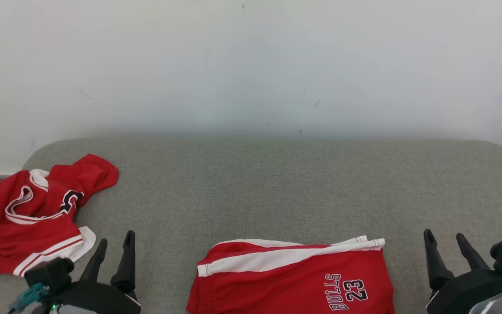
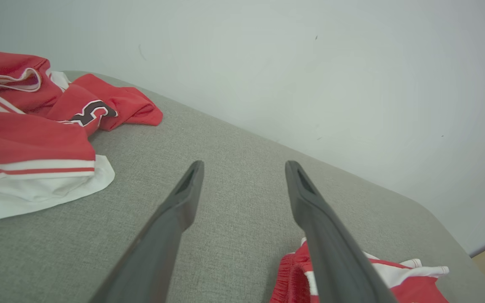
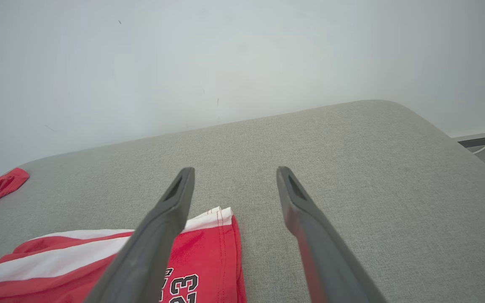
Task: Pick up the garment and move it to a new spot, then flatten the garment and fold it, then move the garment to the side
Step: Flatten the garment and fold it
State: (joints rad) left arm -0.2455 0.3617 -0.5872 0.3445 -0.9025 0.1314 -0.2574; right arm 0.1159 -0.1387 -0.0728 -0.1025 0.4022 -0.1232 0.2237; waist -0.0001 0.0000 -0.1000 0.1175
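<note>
Two red garments lie on the grey upholstered surface [image 1: 277, 187], with a white wall [image 1: 251, 65] behind.

Bulls 23 shorts [image 1: 294, 279]: near edge, centre. They lie flat, white side stripe running across the far edge, hems stacked at the far right corner. Reads as folded.

Red jersey [image 1: 33, 213]: left end, crumpled in a heap, number partly buried in the creases.

Left gripper [image 1: 116, 237]: near left, fingers spread wide, nothing between them. It sits just right of the jersey's white hem, not touching.

Right gripper [image 1: 443, 233]: near right, fingers spread wide, empty. It is near the shorts' right edge, apart from them.

Progress, as a judgement: the shorts sit between the two grippers, so they look like the garment in hand. On that reading, relocating, flattening and folding appear done, and only the shift to the side is left. The jersey shows no sign of flattening or folding; if it is the target, every step remains. Which one is meant cannot be settled here.
</note>
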